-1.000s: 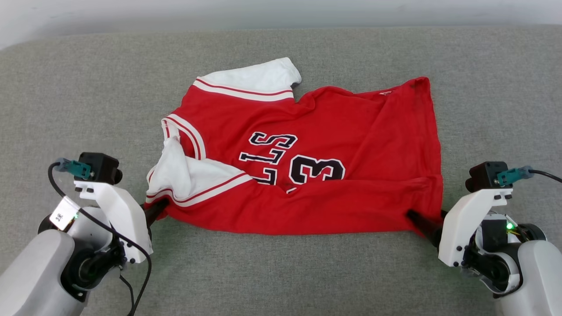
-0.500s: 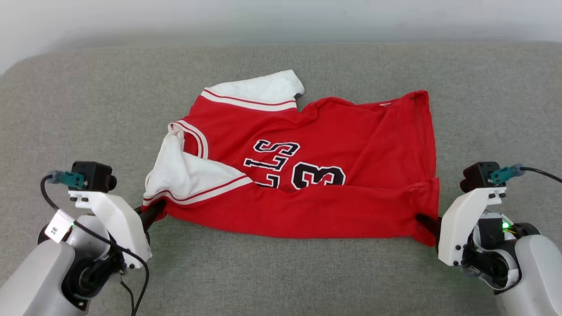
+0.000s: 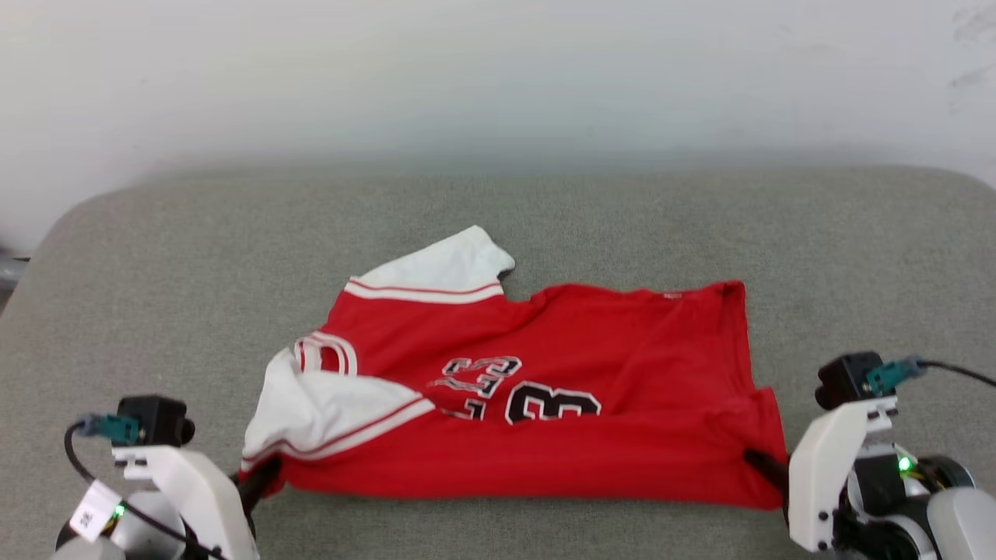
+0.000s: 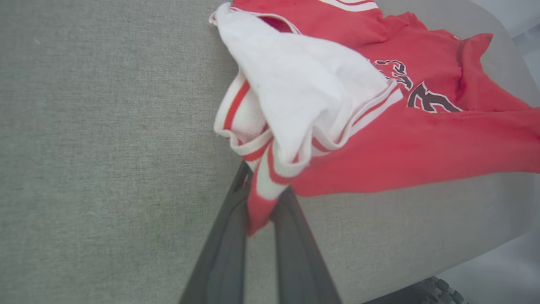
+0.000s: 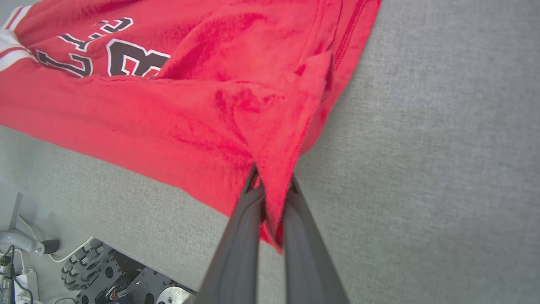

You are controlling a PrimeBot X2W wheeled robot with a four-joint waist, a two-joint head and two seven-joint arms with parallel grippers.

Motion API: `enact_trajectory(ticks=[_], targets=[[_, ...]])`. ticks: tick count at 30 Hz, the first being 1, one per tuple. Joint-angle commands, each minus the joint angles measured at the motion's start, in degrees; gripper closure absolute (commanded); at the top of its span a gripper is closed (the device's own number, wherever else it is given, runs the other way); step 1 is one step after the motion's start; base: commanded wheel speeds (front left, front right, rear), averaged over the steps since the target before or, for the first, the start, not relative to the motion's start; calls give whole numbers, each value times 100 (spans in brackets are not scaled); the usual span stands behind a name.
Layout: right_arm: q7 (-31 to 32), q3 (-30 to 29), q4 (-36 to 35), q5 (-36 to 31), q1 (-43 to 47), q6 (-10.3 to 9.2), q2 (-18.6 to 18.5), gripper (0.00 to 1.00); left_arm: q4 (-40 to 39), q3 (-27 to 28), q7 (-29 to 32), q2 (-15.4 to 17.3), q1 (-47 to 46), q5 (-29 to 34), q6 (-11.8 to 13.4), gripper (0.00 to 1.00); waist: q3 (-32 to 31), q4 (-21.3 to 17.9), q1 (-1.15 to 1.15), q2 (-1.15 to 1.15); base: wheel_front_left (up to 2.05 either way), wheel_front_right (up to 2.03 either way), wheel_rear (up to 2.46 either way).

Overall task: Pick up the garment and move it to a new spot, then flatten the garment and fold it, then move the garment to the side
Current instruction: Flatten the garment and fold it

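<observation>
While garment (image 3: 545,467) lies spread | left fingers (image 4: 223,253) clamp it | right fingers (image 5: 240,245) clamp its hem, seemingly

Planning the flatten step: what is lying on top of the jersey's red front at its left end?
A white sleeve with striped trim lies folded over the garment, on its red front. It hides the start of the black lettering; the covered letters cannot be read.

A grey fabric-covered table (image 3: 545,210) with rounded far corners; a plain white wall (image 3: 498,78) behind its far edge; cables (image 5: 69,250) on pale floor (image 5: 10,202) below its near edge.
</observation>
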Motion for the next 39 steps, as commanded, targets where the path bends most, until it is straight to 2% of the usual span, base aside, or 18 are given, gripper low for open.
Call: enact_trajectory(ticks=[1, 5, 10, 15, 16, 17, 18, 19, 20, 21, 27, 32, 35, 39], targets=[[34, -44, -77, 21, 172, -2, -31, 100, -75, 33, -6, 53, 172, -34, 71, 100, -122, 27, 0, 0, 0, 0, 0], [137, -201, -303, -15, 683, -2, 50, 100, -256, 62, -45, 56, 718, -186, 291, 100, -211, 65, 0, 0, 0, 0, 0], [80, -398, -290, -121, 1274, -2, 222, 100, -139, 11, -119, -83, 1209, -341, 438, 100, -282, 110, 0, 0, 0, 0, 0], [-263, -513, -185, -239, 1572, -2, 353, 100, 158, -88, -141, -288, 1223, -424, 318, 100, -286, 152, 0, 0, 0, 0, 0], [-374, -530, -105, -244, 1605, -2, 388, 95, 247, -119, -92, -300, 1186, -420, 317, 100, -285, 150, 0, 0, 0, 0, 0], [-477, -513, -41, -262, 1631, -2, 399, 52, 321, -134, -79, -312, 1143, -397, 330, 100, -287, 148, 0, 0, 0, 0, 0], [-623, -509, -29, -262, 1614, -2, 409, 0, 380, -125, -124, -330, 1086, -368, 331, 99, -286, 140, 0, 0, 0, 0, 0], [-732, -480, 7, -226, 1597, -2, 420, 0, 438, -116, -165, -361, 1043, -358, 318, 56, -288, 132, 0, 0, 0, 0, 0], [-853, -436, 25, -187, 1589, -2, 420, 0, 492, -125, -186, -386, 1023, -352, 298, 4, -291, 127, 0, 0, 0, 0, 0], [-1001, -422, 19, -156, 1582, -2, 428, 0, 522, -123, -220, -413, 995, -350, 270, 0, -294, 121, 0, 0, 0, 0, 0], [-2250, -495, -176, -90, 1516, -2, 549, 0, 638, 5, -722, -483, 736, -134, 118, 0, -312, 104, 0, 0, 0, 0, 0], [-3286, -601, -462, -467, 1419, -2, 650, 0, 654, 166, -1259, -516, 545, 95, 146, 0, -336, 60, 0, 0, 0, 0, 0], [-3731, -691, -668, -811, 1358, -2, 697, 0, 617, 218, -1609, -513, 401, 348, 244, 0, -319, 19, 0, 0, 0, 0, 0], [-3953, -747, -1022, -1107, 1238, -2, 798, 0, 468, 296, -2051, -532, 230, 635, 363, 0, -222, -89, 0, 0, 0, 0, 0]])
